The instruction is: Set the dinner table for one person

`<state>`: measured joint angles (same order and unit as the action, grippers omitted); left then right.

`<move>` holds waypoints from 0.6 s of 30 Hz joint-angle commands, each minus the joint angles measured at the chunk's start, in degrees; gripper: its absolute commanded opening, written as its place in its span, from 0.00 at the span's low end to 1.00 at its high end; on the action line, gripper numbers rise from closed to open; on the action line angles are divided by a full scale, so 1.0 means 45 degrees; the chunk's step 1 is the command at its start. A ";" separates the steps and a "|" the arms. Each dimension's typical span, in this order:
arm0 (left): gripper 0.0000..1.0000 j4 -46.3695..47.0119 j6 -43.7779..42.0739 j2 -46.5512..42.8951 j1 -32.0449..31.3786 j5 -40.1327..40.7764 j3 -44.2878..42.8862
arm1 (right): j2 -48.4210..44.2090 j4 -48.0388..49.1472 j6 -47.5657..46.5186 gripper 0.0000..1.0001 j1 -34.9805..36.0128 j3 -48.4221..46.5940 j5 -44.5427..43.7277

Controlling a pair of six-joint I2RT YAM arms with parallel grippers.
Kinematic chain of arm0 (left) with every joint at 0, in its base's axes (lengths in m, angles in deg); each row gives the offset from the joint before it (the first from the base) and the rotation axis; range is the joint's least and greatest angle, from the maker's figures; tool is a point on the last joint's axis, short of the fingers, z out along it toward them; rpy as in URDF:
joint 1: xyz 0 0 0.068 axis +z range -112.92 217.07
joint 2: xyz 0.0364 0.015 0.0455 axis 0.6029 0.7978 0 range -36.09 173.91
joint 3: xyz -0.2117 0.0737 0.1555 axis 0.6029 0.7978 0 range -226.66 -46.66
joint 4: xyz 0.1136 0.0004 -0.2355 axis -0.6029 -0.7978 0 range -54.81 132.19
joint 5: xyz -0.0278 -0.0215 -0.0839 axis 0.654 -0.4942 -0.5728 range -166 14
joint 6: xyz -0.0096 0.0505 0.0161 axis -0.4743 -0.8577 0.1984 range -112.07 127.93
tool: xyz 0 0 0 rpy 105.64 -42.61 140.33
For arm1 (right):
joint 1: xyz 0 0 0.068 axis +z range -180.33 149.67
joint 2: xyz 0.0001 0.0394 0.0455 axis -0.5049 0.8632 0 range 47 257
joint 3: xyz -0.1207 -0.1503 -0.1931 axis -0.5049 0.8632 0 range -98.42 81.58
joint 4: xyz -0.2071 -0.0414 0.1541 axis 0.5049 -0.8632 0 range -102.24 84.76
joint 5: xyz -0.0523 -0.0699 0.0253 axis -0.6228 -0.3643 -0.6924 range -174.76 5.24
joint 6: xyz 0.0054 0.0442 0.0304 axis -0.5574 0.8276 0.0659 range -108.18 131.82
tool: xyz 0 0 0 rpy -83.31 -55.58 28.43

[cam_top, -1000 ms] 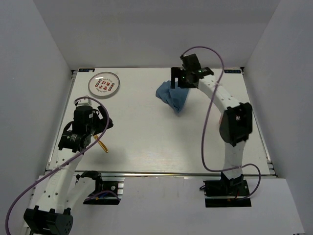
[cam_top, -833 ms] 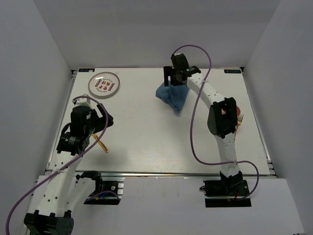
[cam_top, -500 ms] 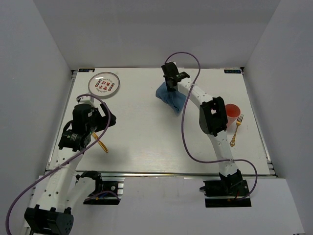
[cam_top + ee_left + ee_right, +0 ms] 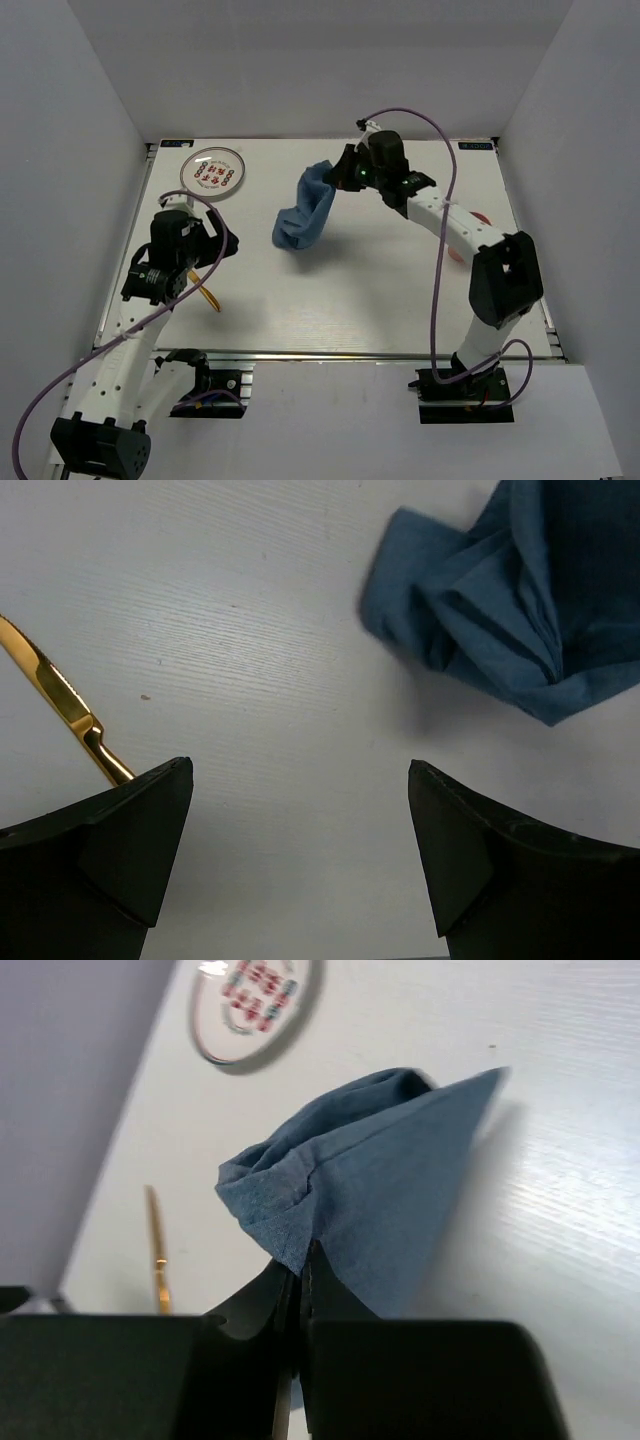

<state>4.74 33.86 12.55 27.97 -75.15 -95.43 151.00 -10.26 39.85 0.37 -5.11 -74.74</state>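
Note:
The dinner table (image 4: 400, 300) is a large white top. A crumpled blue cloth (image 4: 305, 212) hangs stretched over its middle, one corner pinched in my right gripper (image 4: 345, 176), which is shut on it. The right wrist view shows the jaws (image 4: 301, 1272) closed on a fold of the cloth (image 4: 370, 1190). My left gripper (image 4: 221, 245) stands open at the left of the table with nothing between its fingers (image 4: 300, 768). A gold knife (image 4: 207, 293) lies just beside it (image 4: 60, 705). The cloth's lower end (image 4: 500, 590) shows ahead of the left gripper.
A round white plate (image 4: 213, 172) with a red pattern sits at the far left corner and also shows in the right wrist view (image 4: 255, 1005). A sliver of a red cup (image 4: 484, 215) peeks out behind the right arm. The table's metal rail (image 4: 330, 355) runs along the near edge.
My right gripper has shut on the blue cloth and pulled it left and toward the near side, lifting and stretching it. The right arm now covers the cup and fork. The left arm barely moved.

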 commanded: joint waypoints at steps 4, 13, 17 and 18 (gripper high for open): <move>0.98 0.0080 -0.0099 -0.0886 0.0070 -0.0050 0.0077 | -0.0497 0.1156 0.2307 0.00 -0.1175 0.1784 -0.0580; 0.98 0.0100 -0.0177 -0.0673 0.0070 -0.0167 0.0018 | -0.1876 0.0061 0.1157 0.87 -0.2408 0.5436 -0.3902; 0.98 0.0198 -0.0177 -0.0673 0.0070 -0.0167 0.0057 | -0.3461 0.0215 -0.0444 0.89 -0.2115 0.6179 -0.4319; 0.98 0.0159 -0.0177 -0.0673 0.0070 -0.0167 0.0038 | -0.3793 0.0062 -0.0719 0.89 -0.1941 0.6083 -0.4162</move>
<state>4.81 33.80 9.84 27.97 -75.18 -95.35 141.82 -12.58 42.67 -10.14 23.47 -90.50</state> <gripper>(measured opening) 0.978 0.888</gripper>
